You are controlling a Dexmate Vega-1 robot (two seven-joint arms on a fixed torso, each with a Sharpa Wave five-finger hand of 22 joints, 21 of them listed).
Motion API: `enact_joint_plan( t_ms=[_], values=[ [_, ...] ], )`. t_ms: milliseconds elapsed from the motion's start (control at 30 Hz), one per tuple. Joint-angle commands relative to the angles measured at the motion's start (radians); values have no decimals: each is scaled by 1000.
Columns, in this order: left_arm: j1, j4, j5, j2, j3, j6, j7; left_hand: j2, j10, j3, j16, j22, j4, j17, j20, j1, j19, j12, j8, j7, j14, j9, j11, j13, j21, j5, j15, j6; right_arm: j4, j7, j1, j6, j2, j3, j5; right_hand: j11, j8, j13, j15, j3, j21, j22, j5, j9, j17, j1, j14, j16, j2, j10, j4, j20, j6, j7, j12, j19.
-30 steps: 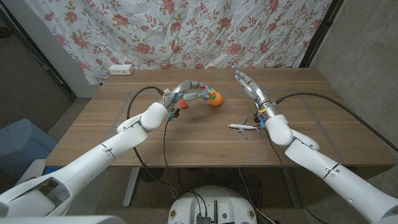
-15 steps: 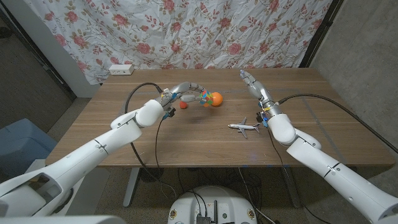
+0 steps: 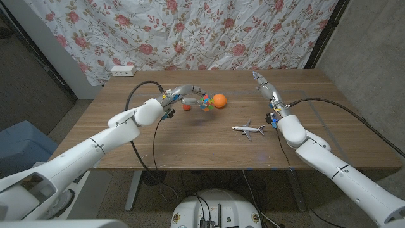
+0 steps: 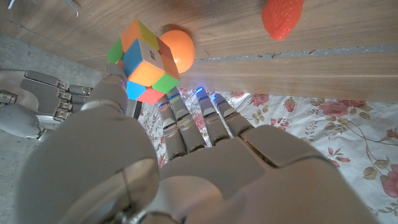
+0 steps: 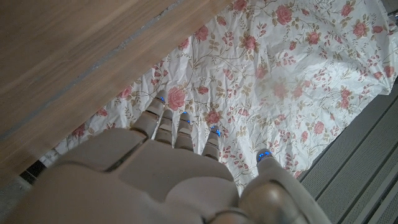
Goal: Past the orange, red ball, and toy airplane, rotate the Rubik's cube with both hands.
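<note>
The robot's left arm reaches in from the near left corner toward the table's far middle, its left hand [image 3: 192, 97] gripping a Rubik's cube [image 4: 144, 61] at the fingertips. The right arm stretches up the right side, its right hand [image 3: 264, 86] empty, fingers extended and slightly apart.

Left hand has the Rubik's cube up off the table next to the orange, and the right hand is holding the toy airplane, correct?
Not quite. The right hand holds nothing; its fingers are spread, and the toy airplane lies on the table, as the head view shows. The left hand does hold the Rubik's cube beside the orange.
</note>
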Motion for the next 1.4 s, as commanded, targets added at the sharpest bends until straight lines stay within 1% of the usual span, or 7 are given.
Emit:
enact_joint_plan(
  t_ms=[33, 200, 500, 667, 800, 1167, 1400],
  values=[
    [-11, -29, 28, 24, 4, 32, -64, 4, 6, 2, 0, 4, -3, 1, -3, 16, -1, 1, 7, 22, -2, 0, -5, 0, -1, 7, -100, 49, 64, 42, 13, 53, 8, 19, 99, 1, 7, 5, 3, 2, -1, 2, 3, 3, 2, 14, 2, -1, 0, 10, -5, 1, 7, 0, 5, -1],
    [-29, -30, 50, 36, 20, 30, -105, 2, 10, 3, 0, 4, -3, 1, -3, 18, -2, 1, 7, 21, -1, 0, -6, -1, -2, 7, -101, 51, 77, 47, 23, 59, 6, 18, 107, 2, 7, 5, 2, 3, 0, 2, 3, 3, 1, 17, 6, 0, -1, 16, -8, 1, 8, 0, 7, 0],
    [-51, -39, 102, 47, 40, 31, -153, -1, 11, 2, 0, 3, -3, 1, -2, 20, -5, 0, 2, 5, -1, 0, -6, -3, -2, 7, -104, 45, 119, 103, 26, 91, 26, 31, 214, 4, 12, 5, 2, 3, 0, 2, 1, 2, 2, 13, 5, 0, 0, 17, -7, -1, 21, 11, 5, 0],
    [-56, -43, 134, 55, 48, 29, -168, -1, 13, 2, 0, 3, -2, 1, -2, 20, -5, 0, 1, 4, 0, 0, -7, -3, -2, 6, -104, 47, 157, 125, 30, 133, 39, 33, 249, 2, 10, 5, 4, 1, 0, 2, 0, 2, 4, 8, -1, -2, 0, 9, -4, -2, 21, 36, 0, -2],
    [-64, -43, 161, 61, 56, 19, -185, -2, 15, 2, 1, 3, -2, 1, -2, 21, -6, 0, 1, 3, 1, 0, -7, -3, -2, 6, -105, 47, 176, 131, 31, 152, 46, 38, 268, -2, 11, 4, 4, 1, 3, 2, -1, 2, 3, 8, 4, -1, -1, 4, -5, -2, 26, 68, -3, 7],
    [-76, -38, 232, 62, 72, 12, -212, -3, 14, 1, 1, 3, -2, 1, 0, 22, -6, -1, -1, 0, 3, 1, -6, -4, -2, 6, -107, 47, 245, 188, 49, 207, 69, 40, 336, -5, 7, 3, -1, 1, 3, 1, -3, 1, -1, 12, -1, -6, -7, -1, -10, 1, 18, 64, -7, 10],
    [-65, -43, 243, 57, 67, 28, -214, -3, 13, 1, 1, 3, 0, 1, 0, 22, -8, -2, -4, -1, 3, 1, -6, -5, -2, 6, -107, 44, 275, 200, 55, 227, 80, 39, 353, -32, 5, 2, -18, 1, 2, 1, -4, 1, -5, 13, -5, -9, -10, -9, -13, 0, 16, 54, -10, 7]
  ],
)
